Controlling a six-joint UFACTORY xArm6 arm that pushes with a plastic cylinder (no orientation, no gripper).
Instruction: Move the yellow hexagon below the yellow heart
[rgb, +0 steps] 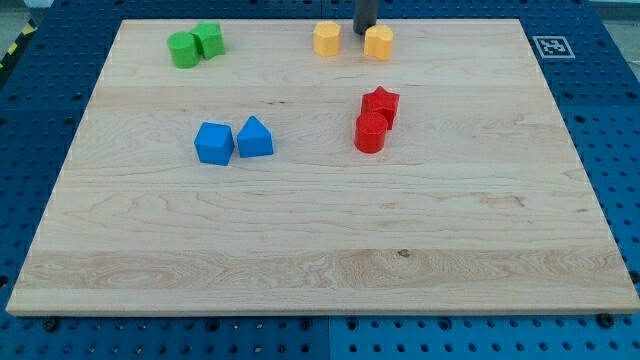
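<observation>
My tip: the lower end of my dark rod (364, 32) stands at the view's top edge of the board, in the gap between the two yellow blocks, nearer the one on the view's right.
Grasp state: I have no claw to open or close; the rod only pushes, and I cannot tell whether it is touching either yellow block.
Yellow block, view's right: a small yellow plastic block (378, 42), just beside my tip; its notched top reads to me as the yellow heart.
Yellow block, view's left: a small yellow plastic block (327, 39) with flat facets, which I take for the yellow hexagon, a little apart from my tip.
Task standing: the two yellow blocks sit side by side in one row, so the hexagon is not yet below the heart.
Red pair: a red star-like block (381, 103) and a red rounded block (370, 132), touching, lie below the heart.
Risk one: pushing the hexagon down and rightward could run it into the red pair and scatter them.
Risk two: starting from this gap, my tip could nudge the heart instead.
Risk three: an off-centre push would spin the hexagon away.
Farther off: two blue blocks (233, 141) and two green blocks (195, 45) on the pale wooden board (320, 250), well clear.
</observation>
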